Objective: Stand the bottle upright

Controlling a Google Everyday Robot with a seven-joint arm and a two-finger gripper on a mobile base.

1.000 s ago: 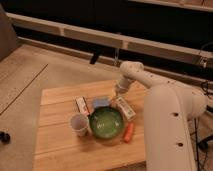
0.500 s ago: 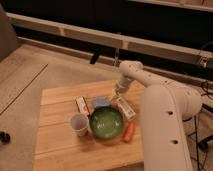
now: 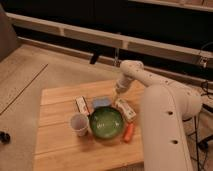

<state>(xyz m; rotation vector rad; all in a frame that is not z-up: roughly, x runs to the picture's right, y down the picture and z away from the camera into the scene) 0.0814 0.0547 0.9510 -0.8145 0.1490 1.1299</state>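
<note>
The bottle (image 3: 125, 109) is small, whitish-cream and oblong with a yellowish-green label. It lies on its side on the wooden table (image 3: 60, 145), just right of the green bowl (image 3: 106, 123). My gripper (image 3: 118, 93) hangs from the white arm (image 3: 150, 80) at the bottle's far end, close above the table. The bottle is on the table and my gripper is closing on its far end.
A white cup (image 3: 79, 123) stands left of the bowl. A flat whitish pack with red-dark markings (image 3: 81, 105) and a blue object (image 3: 101, 102) lie behind the bowl. An orange object (image 3: 129, 131) lies at the bowl's front right. My white body (image 3: 165, 130) fills the right side.
The gripper has moved slightly and is closing on the far end of the bottle. The bottle and the other things have not moved.
</note>
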